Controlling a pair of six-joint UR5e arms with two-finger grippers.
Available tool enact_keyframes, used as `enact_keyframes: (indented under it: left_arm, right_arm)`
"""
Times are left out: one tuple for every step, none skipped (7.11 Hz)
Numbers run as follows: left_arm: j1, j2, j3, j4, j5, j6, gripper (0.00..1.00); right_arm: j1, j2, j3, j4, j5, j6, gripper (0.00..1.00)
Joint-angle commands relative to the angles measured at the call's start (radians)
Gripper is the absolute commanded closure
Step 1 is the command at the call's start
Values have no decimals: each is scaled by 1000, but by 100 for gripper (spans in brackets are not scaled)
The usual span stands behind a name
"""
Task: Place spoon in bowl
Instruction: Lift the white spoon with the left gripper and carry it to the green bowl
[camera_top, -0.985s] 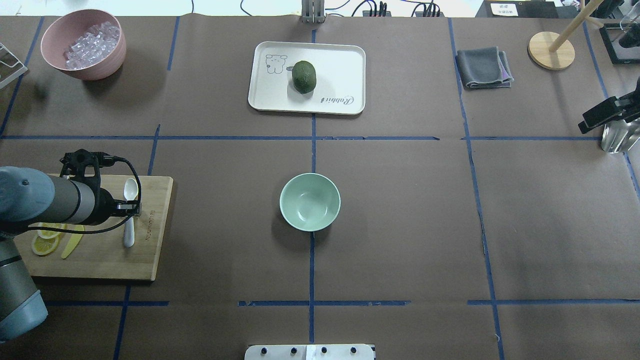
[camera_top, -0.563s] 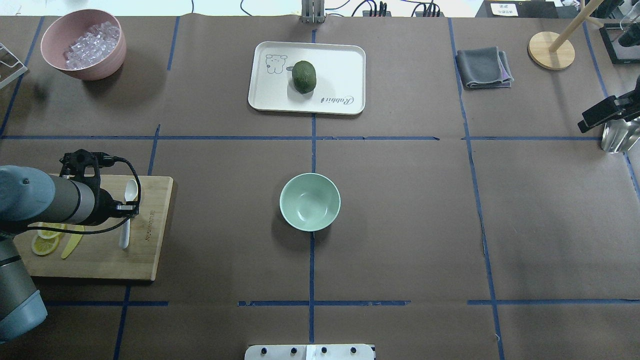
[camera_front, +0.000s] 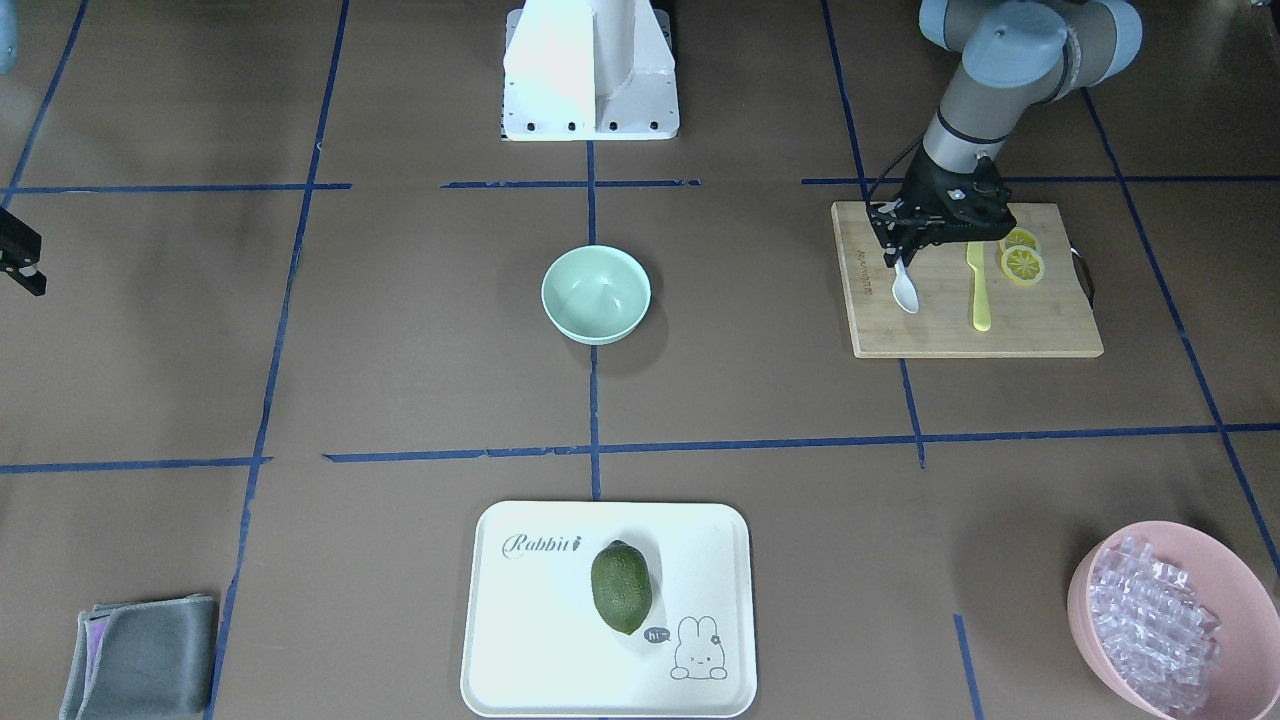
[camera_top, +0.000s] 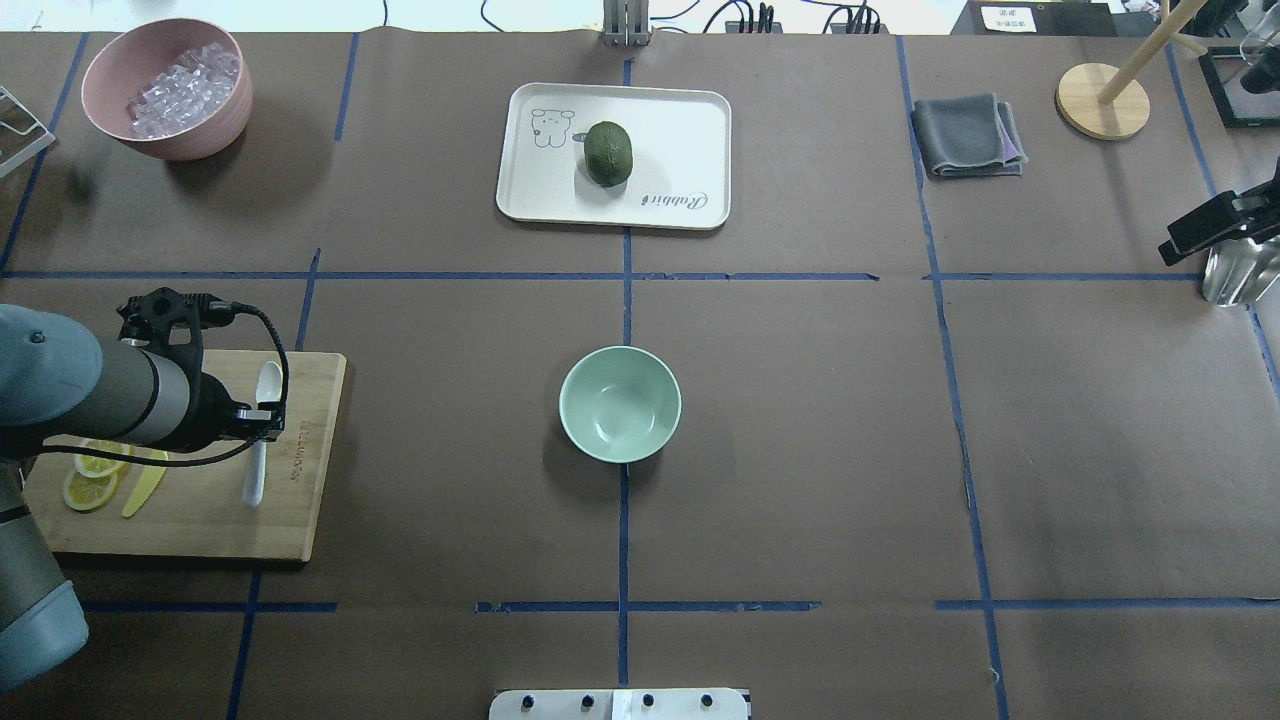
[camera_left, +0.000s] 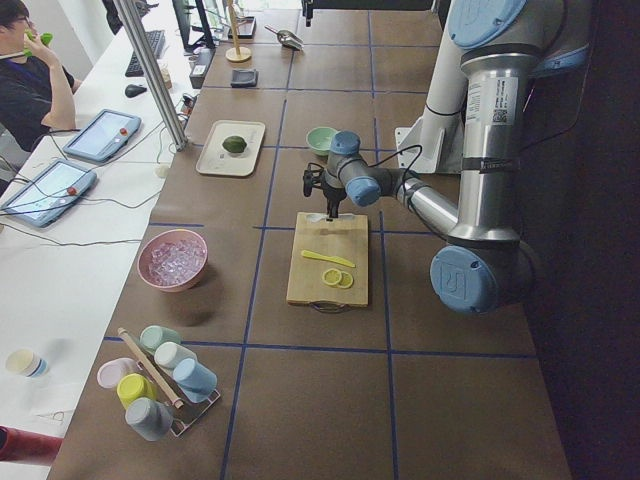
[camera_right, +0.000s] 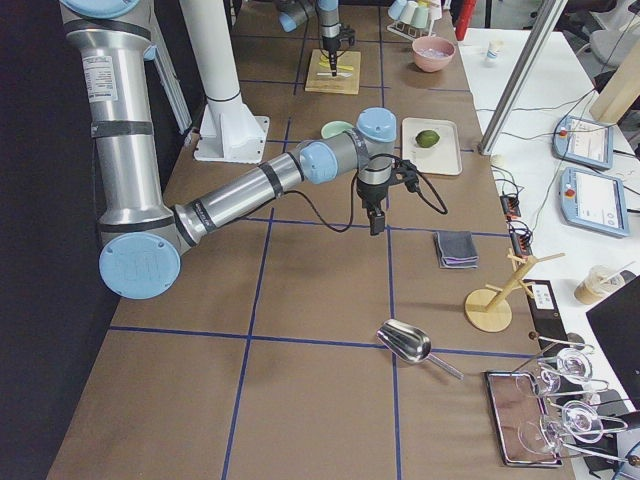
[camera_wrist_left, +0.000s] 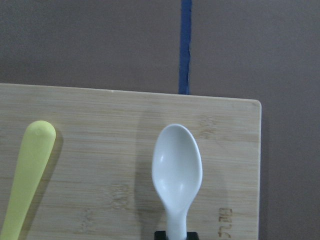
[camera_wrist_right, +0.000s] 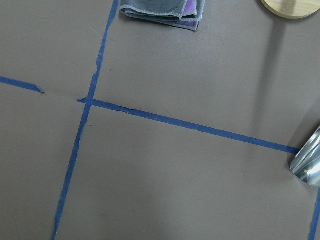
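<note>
The left pincer (camera_top: 262, 412) is clenched on the spoon (camera_top: 254, 470), gripping across the handle just behind the scoop; in the wrist view the handle runs straight down into the dark tips at the bottom edge. The spoon is over the board (camera_top: 200, 520), near the edge that faces the bench centre; its long axis runs away from the robot, scoop far, handle tip near, hollow side up. A soft shadow beside the scoop suggests it is slightly off the wood, though from these angles I cannot be sure it is clear of it.

The bowl (camera_top: 620, 404) lies to the robot's right of this pincer, at about the same depth on the bench and well apart from it, upright and with nothing in it; the coming move is, I judge, a plain sideways carry with bare bench between. The left arm is far the nearer; the right pincer (camera_top: 1215, 225) hangs at the far right edge, nothing seen in it, and it is released.

The spoon is small, white, glossy plastic, with an oval scoop and a thin neck; light and probably slippery.
</note>
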Motion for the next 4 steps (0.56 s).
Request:
enact_keyframes:
  left_arm:
    - [1,-208,-81,294,-23,-22,100]
    - [12,-355,-72,431,-24,-103,100]
    - [45,-439,-49,467,-24,-157,100]
    - [114,-556,50,461,-18,-232,100]
  right_arm:
    - [24,-25,-1,1,25,-4,0]
    - [31,-32,-1,1,28,-5,0]
    - [37,-48,-1,1,30,-24,0]
    - [48,-65,-1,1,33,-36,0]
